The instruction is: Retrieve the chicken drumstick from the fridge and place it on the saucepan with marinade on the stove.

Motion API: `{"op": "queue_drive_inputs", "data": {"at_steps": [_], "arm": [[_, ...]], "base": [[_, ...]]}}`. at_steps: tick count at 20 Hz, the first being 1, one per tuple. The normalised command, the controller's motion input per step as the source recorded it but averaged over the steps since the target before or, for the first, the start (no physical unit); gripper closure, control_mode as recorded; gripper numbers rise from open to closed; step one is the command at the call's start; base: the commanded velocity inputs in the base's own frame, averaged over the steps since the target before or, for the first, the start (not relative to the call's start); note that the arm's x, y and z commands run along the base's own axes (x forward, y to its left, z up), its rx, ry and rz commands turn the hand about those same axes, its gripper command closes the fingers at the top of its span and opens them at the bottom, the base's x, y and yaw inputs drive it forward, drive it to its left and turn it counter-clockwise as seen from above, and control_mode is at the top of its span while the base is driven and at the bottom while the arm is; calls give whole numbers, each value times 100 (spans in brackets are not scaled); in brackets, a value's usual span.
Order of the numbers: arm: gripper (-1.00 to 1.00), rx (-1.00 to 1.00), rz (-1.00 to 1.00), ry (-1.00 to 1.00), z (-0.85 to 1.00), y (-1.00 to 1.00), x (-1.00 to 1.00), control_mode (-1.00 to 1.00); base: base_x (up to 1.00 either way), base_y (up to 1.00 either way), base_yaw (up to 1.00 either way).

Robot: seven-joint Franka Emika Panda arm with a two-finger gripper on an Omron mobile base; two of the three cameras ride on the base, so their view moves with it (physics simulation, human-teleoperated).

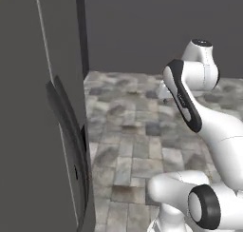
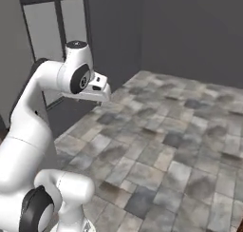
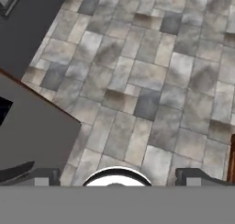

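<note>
Fridge stood at nine o'clock, smooth grey doors closed, long dark curved handles, mottled grey-brown stone tile floor below the gripper, jaws spread wide, pinching nothing.

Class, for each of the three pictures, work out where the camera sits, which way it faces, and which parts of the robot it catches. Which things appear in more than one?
Left base view: behind the arm on its left, facing forward and down past the closed fridge with its dark handle; the arm rises at lower right.
Right base view: behind on the right, facing the stone-tile floor; the arm rises at lower left.
Hand view: on the hand, looking down at the floor between the open claw tips.
Shared: the tiled floor; both base views share the arm.
</note>
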Motion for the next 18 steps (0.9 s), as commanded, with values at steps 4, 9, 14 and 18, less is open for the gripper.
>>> {"op": "queue_drive_inputs", "data": {"at_steps": [4, 9, 14, 18], "arm": [[-100, 0, 0, 0, 0, 0, 0, 100], [-100, 0, 0, 0, 0, 0, 0, 100], [-100, 0, 0, 0, 0, 0, 0, 100], [-100, 0, 0, 0, 0, 0, 0, 100]], "base": [[25, -6, 86], [-1, 0, 99], [-3, 0, 100], [-14, -32, 83]]}}
